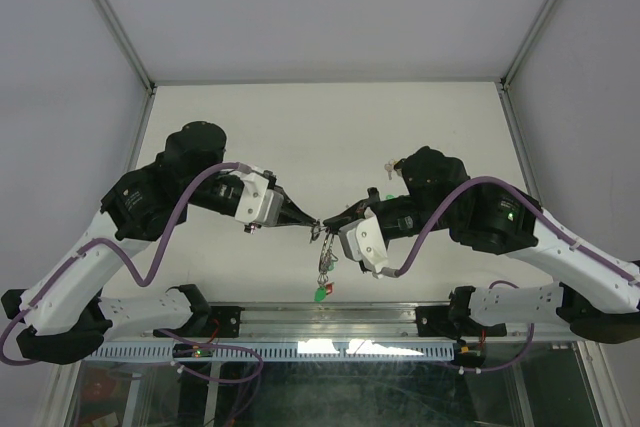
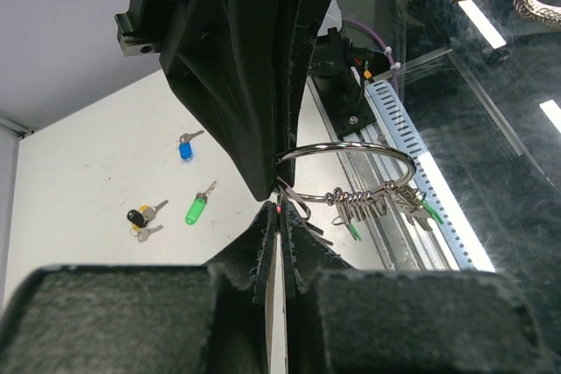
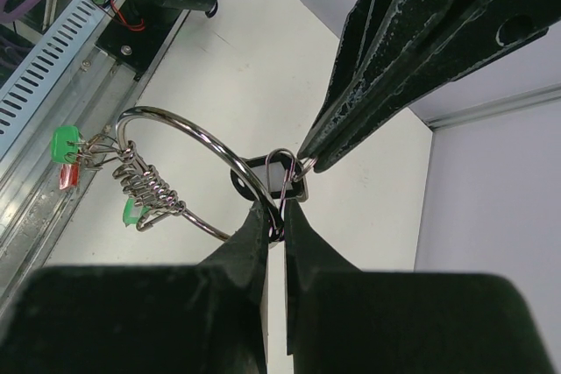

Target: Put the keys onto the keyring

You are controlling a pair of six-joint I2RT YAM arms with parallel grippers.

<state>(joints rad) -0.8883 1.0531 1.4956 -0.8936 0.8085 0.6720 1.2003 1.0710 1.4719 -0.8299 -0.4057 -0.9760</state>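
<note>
- Holds thin silver wire keyring [image 3: 213,144] clamped in right jaws.
- Pinches small black-capped key [image 3: 263,174] in closed left jaws, apparently.
- Mid-threading; next, work key's loop along wire.

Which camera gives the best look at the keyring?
Right wrist: the keyring faces the camera almost whole, with keys bunched on it. Left wrist shows the keyring too, but flatter and partly hidden. From the top it is only a tiny glint.

Bright even light; glints on keyring [image 3: 195,131]; foreground blurred.
</note>
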